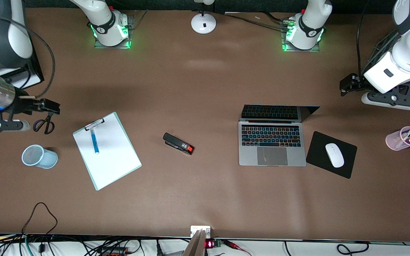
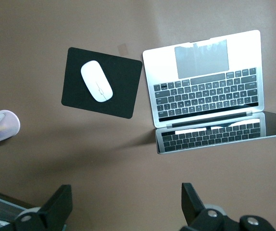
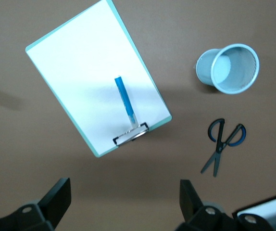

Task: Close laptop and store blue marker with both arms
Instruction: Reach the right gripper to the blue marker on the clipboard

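**Both arms poised, nothing yet touched**

The layout splits the job between the two arms. The laptop (image 1: 272,142) lies open on the bench (image 1: 205,199) toward the left arm's end, lid raised and keyboard lit, so the left arm is the natural one to fold it down. Taking the laptop as the landmark: the black mouse pad (image 1: 347,167) lies just beside it, toward the left arm's end, carrying a white mouse (image 1: 334,155); a pink pen cup (image 1: 403,138) stands well apart, further toward that end. A black stapler (image 1: 178,143) lies on the laptop's other flank, toward the right arm's end. Further that way is a clipboard (image 1: 114,167) with the blue marker (image 1: 94,140) resting on its sheet, one end near the clip. Past the clipboard, farthest from the laptop, stand a pale-blue mesh cup (image 1: 40,156), probably where the marker is meant to go, and scissors (image 1: 45,124).

The left claw (image 2: 126,211) hangs over bare bench near the laptop's raised lid. Its fingers are spread wide, holding and touching nothing.

The right claw (image 3: 123,207) hangs over bare bench close to the clipboard's clip end and the scissors. Its fingers are likewise wide apart and empty, with the marker in plain sight of its wrist camera.

Judging by this, neither step has begun: the lid is up and the marker lies on the clipboard.
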